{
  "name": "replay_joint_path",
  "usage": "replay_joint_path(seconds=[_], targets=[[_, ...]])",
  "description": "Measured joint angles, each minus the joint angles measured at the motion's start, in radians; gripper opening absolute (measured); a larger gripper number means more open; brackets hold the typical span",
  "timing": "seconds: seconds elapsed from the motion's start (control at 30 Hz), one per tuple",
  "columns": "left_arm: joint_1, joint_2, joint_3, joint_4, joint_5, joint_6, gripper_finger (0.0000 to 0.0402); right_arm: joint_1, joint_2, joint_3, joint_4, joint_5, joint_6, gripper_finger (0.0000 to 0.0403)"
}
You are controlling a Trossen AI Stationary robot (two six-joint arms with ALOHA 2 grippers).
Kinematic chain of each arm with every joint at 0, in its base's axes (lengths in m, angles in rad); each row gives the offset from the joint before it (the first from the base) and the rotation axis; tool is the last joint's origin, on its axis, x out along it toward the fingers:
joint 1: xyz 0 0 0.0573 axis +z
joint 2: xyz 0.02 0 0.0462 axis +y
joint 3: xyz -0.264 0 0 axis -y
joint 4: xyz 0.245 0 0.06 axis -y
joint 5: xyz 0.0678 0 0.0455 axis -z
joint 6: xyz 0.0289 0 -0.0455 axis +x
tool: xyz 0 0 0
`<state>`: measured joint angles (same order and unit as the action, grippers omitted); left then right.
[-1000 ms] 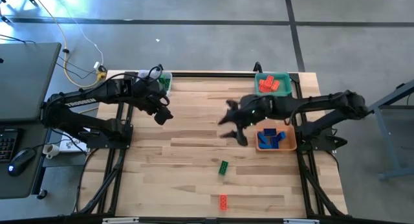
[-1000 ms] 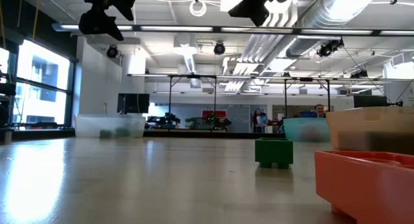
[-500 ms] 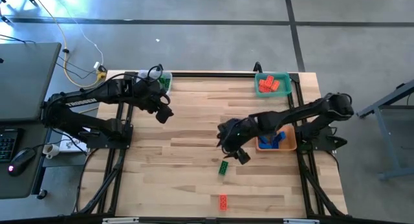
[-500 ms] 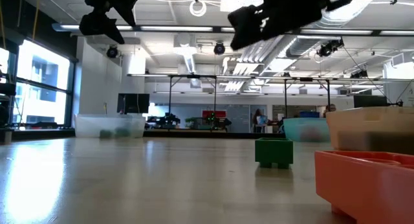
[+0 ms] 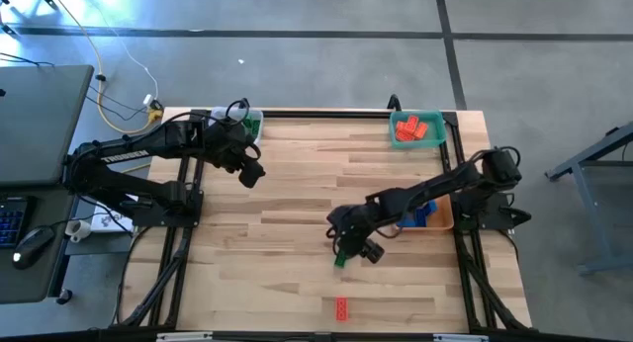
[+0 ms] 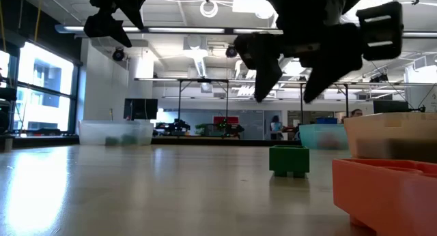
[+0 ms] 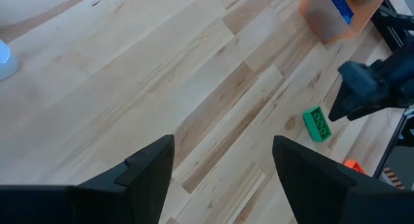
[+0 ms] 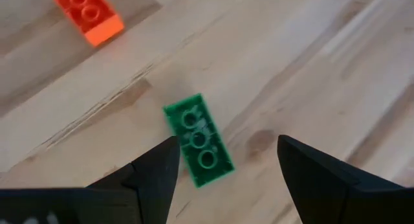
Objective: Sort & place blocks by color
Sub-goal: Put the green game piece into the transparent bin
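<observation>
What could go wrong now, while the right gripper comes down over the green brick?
1. The green brick lies at a slant between the open right gripper fingers, so closing may twist or push it instead of gripping it.
2. The red brick lies alone near the table edge; a slipped brick might knock it off.

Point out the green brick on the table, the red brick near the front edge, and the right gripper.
green brick (image 8: pixel 198 140), right wrist view, its studded top face.
red brick (image 5: pixel 341 307), high view, middle of its top.
right gripper (image 8: pixel 223 162), right wrist view, open gap midway between its fingertips.
</observation>
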<state>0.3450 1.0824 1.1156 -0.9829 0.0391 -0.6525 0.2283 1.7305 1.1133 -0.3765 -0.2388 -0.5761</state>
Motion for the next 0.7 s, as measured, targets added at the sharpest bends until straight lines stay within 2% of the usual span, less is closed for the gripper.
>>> replay_joint_path(seconds=[0.33, 0.7], targets=[[0.0, 0.0, 0.0, 0.0, -0.002, 0.0, 0.025, 0.029, 0.084, 0.0, -0.001, 0.047, -0.081, 0.0248], [0.0, 0.0, 0.0, 0.001, -0.002, 0.0, 0.025, 0.027, 0.105, 0.0, 0.021, 0.026, -0.086, 0.0248]])
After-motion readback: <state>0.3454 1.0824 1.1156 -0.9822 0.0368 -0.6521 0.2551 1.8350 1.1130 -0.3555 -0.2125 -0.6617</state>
